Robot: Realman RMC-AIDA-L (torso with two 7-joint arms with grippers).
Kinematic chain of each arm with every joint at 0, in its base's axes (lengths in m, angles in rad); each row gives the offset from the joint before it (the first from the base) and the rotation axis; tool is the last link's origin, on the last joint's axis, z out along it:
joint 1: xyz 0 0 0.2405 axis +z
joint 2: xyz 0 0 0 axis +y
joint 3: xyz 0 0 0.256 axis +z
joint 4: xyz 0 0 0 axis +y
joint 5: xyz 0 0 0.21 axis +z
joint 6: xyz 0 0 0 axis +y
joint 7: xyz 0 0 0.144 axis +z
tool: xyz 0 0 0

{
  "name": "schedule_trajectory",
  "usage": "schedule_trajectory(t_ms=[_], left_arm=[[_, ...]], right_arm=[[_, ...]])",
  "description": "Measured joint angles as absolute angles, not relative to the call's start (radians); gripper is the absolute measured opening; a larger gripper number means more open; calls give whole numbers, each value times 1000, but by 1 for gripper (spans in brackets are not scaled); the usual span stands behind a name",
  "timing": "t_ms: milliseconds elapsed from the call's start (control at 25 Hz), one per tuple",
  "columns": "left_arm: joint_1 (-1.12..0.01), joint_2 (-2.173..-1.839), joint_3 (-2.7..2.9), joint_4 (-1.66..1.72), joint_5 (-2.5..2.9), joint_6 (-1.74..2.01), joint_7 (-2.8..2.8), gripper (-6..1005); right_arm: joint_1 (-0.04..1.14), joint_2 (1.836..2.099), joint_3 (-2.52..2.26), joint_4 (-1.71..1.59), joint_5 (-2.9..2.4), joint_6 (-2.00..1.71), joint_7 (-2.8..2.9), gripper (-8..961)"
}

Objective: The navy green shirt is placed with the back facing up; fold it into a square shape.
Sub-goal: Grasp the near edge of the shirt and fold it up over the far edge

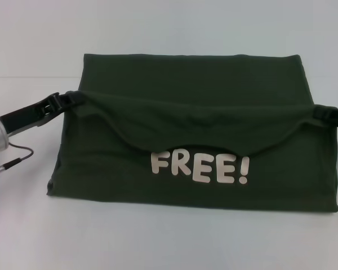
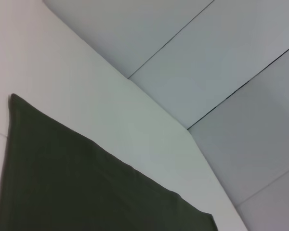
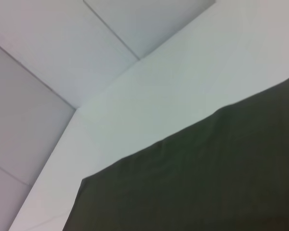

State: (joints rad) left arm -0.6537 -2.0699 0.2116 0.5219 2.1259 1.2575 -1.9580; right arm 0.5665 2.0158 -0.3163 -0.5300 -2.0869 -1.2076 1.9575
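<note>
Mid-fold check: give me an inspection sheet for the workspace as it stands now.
Surface: plain white table, bare around the cloth.
Job's things: dark olive-green cotton shirt, a fold lifted and draped across the middle; cream "FREE!" lettering showing below the draped edge.
Clutter: nothing seen.
Grippers: left gripper pinches the fold's left corner; right gripper pinches its right corner, both raised at matching height.
Cables: thin dark wire by the left arm.
Surroundings: pale panelled wall beyond the table edge.
</note>
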Motion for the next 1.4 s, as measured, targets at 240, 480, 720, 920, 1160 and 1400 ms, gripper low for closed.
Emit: schedule_trajectory(t_ms=[240,480,720,920,1160,1400], left_arm=[[-669,-2099,212,521,2126,1152,-1914,39],[-673,-2119,212,520,2116,1090,-1880,39],[-675,-2130,212,517,2089,1041,-1858,40],[-679,-2141,212,513,2074,1018,-1836,40],[-685,-2162,212,501,2061,961,-1803,39],[-691,-2163,212,464,2060,917,-1791,85]], right_arm=[[571,2028,-323,-501,-2060,-1154,1924,60],[587,2040,-343,-490,-2058,-1101,1902,58],[594,2046,-363,-489,-2058,-1062,1902,59],[597,2056,-390,-489,-2056,-1029,1902,60],[601,2073,-395,-486,-2055,-963,1902,106],[594,2070,-397,-482,-2055,-958,1902,174]])
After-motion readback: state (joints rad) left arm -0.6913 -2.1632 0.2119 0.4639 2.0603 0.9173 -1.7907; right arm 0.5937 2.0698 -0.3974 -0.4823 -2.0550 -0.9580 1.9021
